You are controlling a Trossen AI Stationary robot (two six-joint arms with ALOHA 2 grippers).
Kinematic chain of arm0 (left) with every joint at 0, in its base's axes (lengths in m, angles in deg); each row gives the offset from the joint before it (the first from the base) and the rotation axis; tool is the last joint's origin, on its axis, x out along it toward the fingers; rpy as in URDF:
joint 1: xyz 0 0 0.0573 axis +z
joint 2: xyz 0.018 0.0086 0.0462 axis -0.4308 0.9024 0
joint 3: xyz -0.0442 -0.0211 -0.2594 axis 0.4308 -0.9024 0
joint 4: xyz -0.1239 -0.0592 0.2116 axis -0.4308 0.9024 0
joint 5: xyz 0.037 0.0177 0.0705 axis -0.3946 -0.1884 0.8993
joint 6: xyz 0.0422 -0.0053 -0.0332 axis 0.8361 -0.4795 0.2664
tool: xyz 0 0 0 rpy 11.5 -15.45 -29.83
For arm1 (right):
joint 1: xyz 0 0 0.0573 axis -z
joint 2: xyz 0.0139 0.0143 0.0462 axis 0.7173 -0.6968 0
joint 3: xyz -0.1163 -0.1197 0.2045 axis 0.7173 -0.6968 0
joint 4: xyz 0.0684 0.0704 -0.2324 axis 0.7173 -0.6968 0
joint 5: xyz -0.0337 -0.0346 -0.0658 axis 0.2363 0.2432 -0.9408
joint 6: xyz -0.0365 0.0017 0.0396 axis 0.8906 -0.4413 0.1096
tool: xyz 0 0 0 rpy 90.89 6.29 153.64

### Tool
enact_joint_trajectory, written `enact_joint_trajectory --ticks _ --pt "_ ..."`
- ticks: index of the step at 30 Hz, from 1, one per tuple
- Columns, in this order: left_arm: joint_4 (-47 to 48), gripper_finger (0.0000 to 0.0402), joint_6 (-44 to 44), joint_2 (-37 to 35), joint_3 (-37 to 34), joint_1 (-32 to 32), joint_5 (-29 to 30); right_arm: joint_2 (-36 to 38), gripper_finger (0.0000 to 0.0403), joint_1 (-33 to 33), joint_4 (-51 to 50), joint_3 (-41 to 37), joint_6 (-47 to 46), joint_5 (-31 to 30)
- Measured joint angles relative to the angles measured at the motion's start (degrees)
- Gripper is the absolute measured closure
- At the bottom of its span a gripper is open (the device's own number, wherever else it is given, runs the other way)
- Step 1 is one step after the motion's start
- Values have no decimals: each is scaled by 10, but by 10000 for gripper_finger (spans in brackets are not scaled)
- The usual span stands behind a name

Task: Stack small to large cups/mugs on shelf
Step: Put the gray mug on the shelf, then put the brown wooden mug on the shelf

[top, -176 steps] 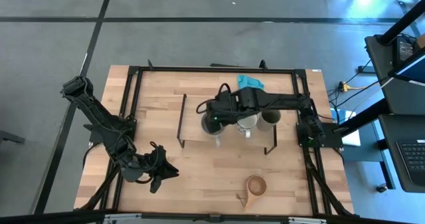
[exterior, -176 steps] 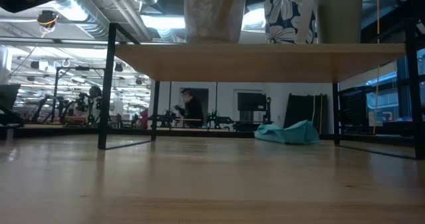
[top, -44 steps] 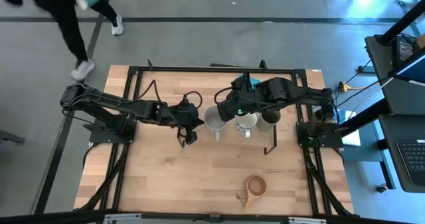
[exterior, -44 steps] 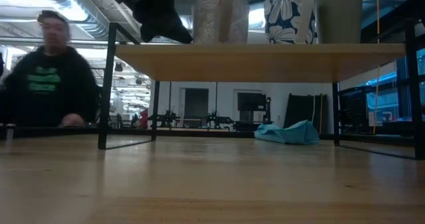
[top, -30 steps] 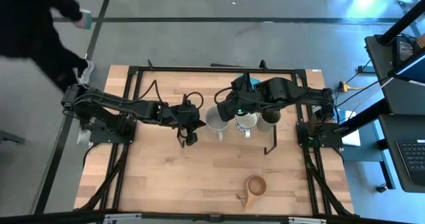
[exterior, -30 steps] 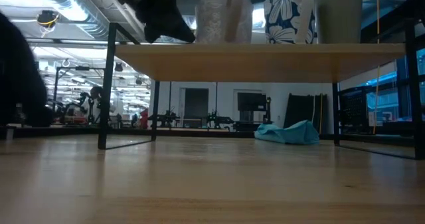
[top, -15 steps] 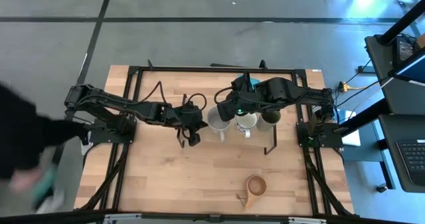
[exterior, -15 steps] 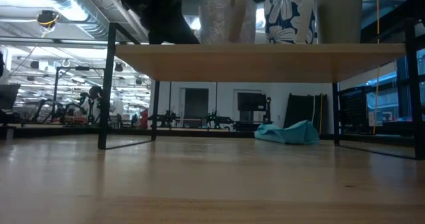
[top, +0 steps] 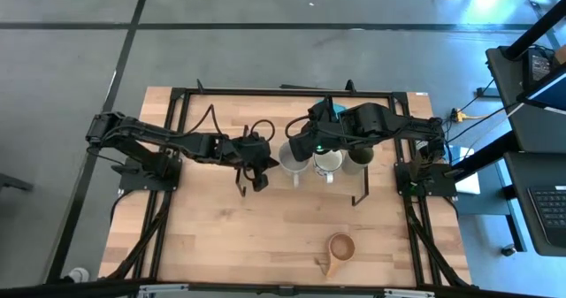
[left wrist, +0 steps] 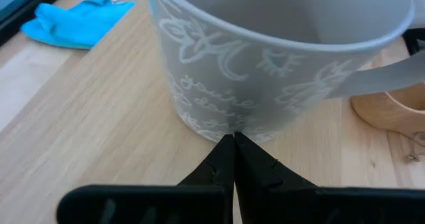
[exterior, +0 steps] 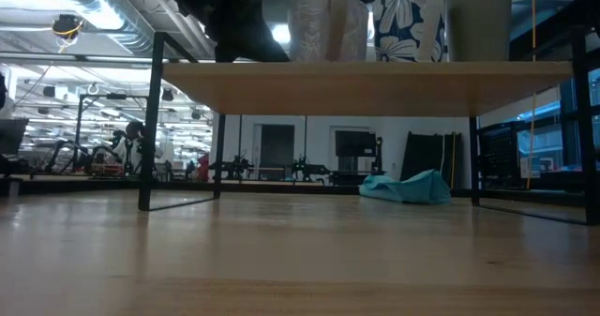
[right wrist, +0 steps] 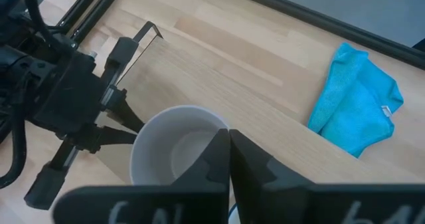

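Grey mug [left wrist: 279, 58] stands empty; both grippers' fingers closed, holding nothing.

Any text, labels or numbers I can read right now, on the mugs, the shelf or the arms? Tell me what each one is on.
Grey mug: pale cursive lettering among the doodles on its side, too faint and looped to read for certain.
White floral mug: dark flower pattern only, no words.
Teal cloth: a small white tag, too small to read.
Shelf and both arms: no lettering visible.
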Motion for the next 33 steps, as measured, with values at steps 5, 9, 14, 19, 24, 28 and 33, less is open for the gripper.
enact_joint_trajectory --ticks 5,9,14,19,24,28,33 --pt "0 401 0 0 0 -3 -15 0 390 0 0 0 0 0" --pt "3 401 -1 0 0 -7 -14 0 396 0 0 0 2 0" --pt "30 401 -2 0 0 -14 -10 0 396 0 0 0 2 0" --pt "37 401 -19 -20 0 -31 -7 0 380 0 0 0 12 3" --pt "21 401 -32 -82 0 -57 -6 0 372 0 0 0 45 29" --pt "21 401 -36 -136 0 -80 13 0 371 -6 32 0 125 58" --pt "27 401 -36 -183 0 -124 24 0 371 -48 60 0 141 126"
